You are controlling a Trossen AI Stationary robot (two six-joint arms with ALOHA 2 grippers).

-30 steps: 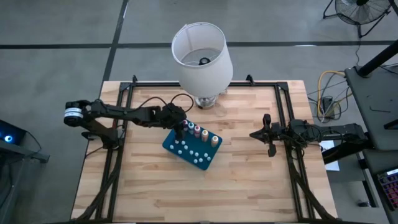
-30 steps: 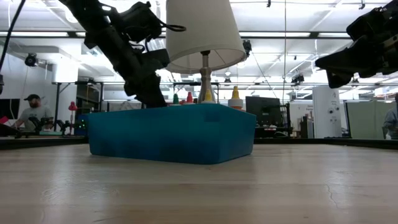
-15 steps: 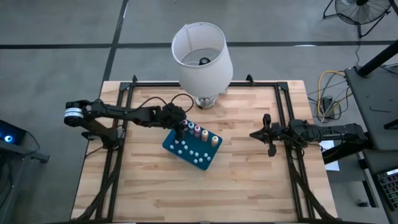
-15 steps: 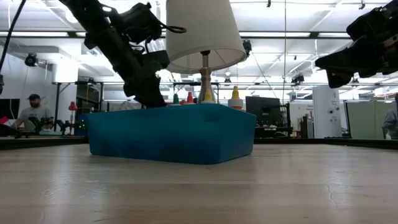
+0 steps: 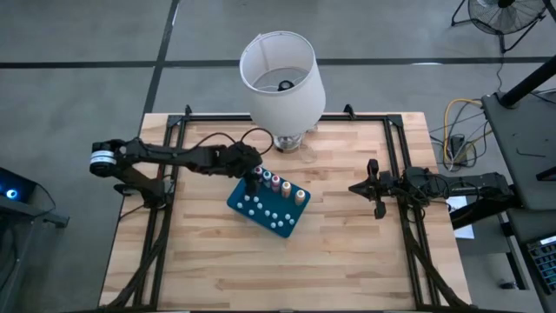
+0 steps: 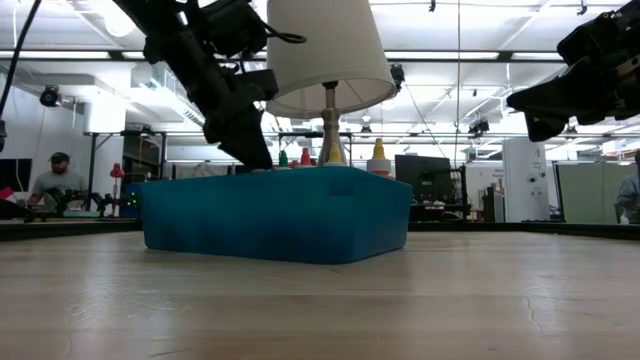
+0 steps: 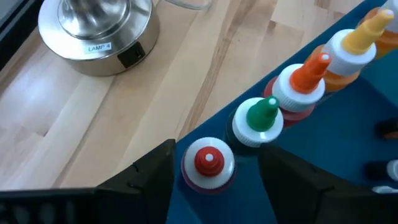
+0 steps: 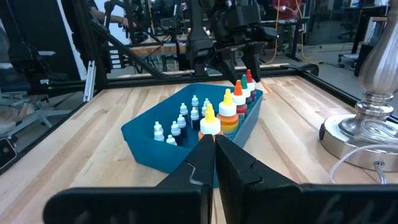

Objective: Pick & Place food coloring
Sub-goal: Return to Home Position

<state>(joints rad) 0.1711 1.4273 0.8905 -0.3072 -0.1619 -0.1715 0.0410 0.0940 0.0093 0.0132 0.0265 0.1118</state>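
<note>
The food coloring bottles (image 7: 298, 81) stand upright in a row along the far edge of a teal tray (image 5: 234, 202) at the table's middle. Their caps are red, green, orange and yellow. My left gripper (image 7: 216, 151) hangs open over the tray's far left corner (image 5: 254, 176). Its fingers stand on either side of the red-capped bottle (image 7: 208, 163) without touching it. My right gripper (image 8: 213, 155) waits shut and level by the table's right edge (image 5: 352, 187).
A lamp with a white shade (image 5: 282, 78) stands on a metal base (image 7: 93, 28) just beyond the tray. Small white-capped bottles (image 8: 183, 121) fill the tray's near part. Bare wood lies on the table's near half (image 5: 261, 269). A person sits in the room beyond (image 6: 48, 180).
My left gripper has risen a little above the tray's far left corner. The bottles and the tray stand as before.
</note>
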